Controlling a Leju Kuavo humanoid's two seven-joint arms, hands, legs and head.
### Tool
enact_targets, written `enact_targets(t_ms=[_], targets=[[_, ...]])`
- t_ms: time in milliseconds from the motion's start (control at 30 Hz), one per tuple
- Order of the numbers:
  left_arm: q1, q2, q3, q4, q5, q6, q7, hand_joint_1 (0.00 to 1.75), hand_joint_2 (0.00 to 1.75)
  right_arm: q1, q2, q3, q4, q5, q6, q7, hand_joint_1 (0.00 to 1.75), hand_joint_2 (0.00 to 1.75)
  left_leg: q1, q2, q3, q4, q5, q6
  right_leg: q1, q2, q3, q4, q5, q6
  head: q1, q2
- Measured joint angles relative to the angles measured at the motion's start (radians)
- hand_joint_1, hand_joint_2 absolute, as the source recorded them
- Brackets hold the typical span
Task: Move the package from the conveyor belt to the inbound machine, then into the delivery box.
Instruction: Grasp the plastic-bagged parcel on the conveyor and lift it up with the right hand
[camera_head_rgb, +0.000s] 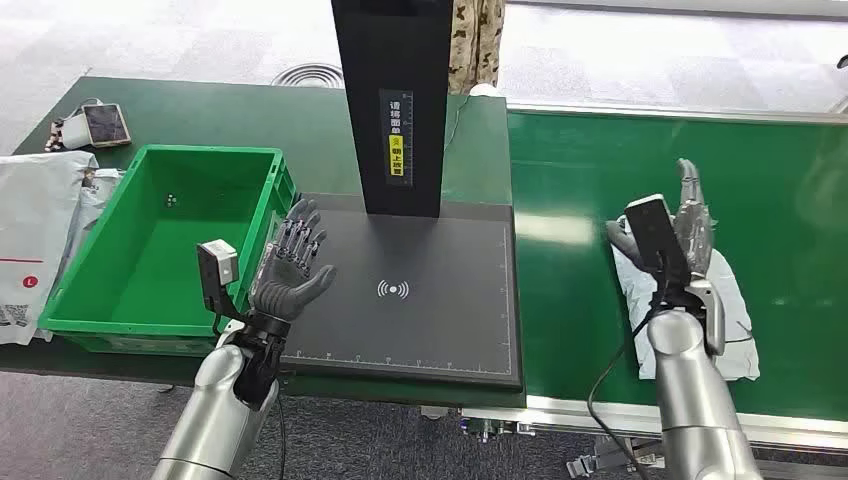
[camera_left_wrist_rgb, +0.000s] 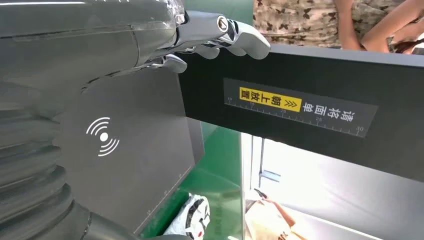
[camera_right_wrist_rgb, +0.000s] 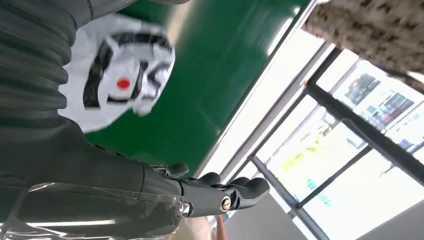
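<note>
i judge the task is at its beginning. the package (camera_head_rgb: 735, 320) lies on the green conveyor belt (camera_head_rgb: 600, 330), on my right side, and nothing of it has reached the inbound machine (camera_head_rgb: 420, 300) or the green box (camera_head_rgb: 150, 250) yet. so the pick-up, the placing on the machine and the drop into the box are all left to do.

counting from largest to smallest: one conveyor belt, one inbound machine with a flat black plate and one black upright post (camera_head_rgb: 395, 100), one green box which looks almost empty, one package on the belt, and some white bags (camera_head_rgb: 35, 230) lying on the tabletop (camera_head_rgb: 200, 110) left of the box; i cannot count them surely.

my right hand (camera_head_rgb: 692, 225) is over the package with its fingers (camera_right_wrist_rgb: 235, 192) stretched out and apart, holding nothing. my left hand (camera_head_rgb: 292, 268) hovers at the left edge of the plate, fingers also spread, holding nothing.
</note>
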Motion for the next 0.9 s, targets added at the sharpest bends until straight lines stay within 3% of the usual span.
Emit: enact_targets(t_ms=[167,433,600,800,900], targets=[[0.0,0.003,0.001,0.0,0.0,0.002,0.0,0.0,1.75,-0.044,-0.06,-0.034,0.076,0.034,0.0,0.04,0.0,1.75,0.0,0.0,0.0,0.0,0.0,0.0,0.0,0.0,0.0,0.0,0.0,0.0,0.0,0.0],[0.012,0.009,0.001,-0.01,-0.01,0.009,0.017,0.0,1.75,-0.032,-0.126,-0.071,0.242,0.103,0.147,0.319,0.0,1.75,0.001,0.0,0.0,-0.001,0.0,0.0,0.001,0.0,-0.001,0.0,-0.001,0.0,0.0,0.0],[0.027,0.013,0.002,-0.026,-0.03,0.015,0.03,0.0,1.75,0.07,-0.122,-0.1,0.266,0.12,0.199,0.395,0.0,1.75,0.001,-0.001,-0.001,-0.001,-0.001,-0.001,0.001,-0.001,-0.001,0.0,-0.001,0.0,0.0,0.0],[0.045,0.018,0.012,-0.065,-0.042,0.021,0.044,0.0,1.75,0.147,-0.081,-0.127,0.258,0.184,0.24,0.466,0.0,1.75,0.001,0.0,-0.001,-0.002,-0.001,-0.001,0.001,0.0,-0.001,0.0,-0.002,-0.001,0.0,0.0],[0.063,0.021,0.028,-0.096,-0.043,0.019,0.058,0.0,1.75,0.146,-0.062,-0.134,0.258,0.214,0.268,0.473,1.31,1.75,0.002,0.0,0.0,-0.002,-0.001,-0.001,0.002,0.0,0.0,0.0,-0.002,-0.001,0.0,0.0]])
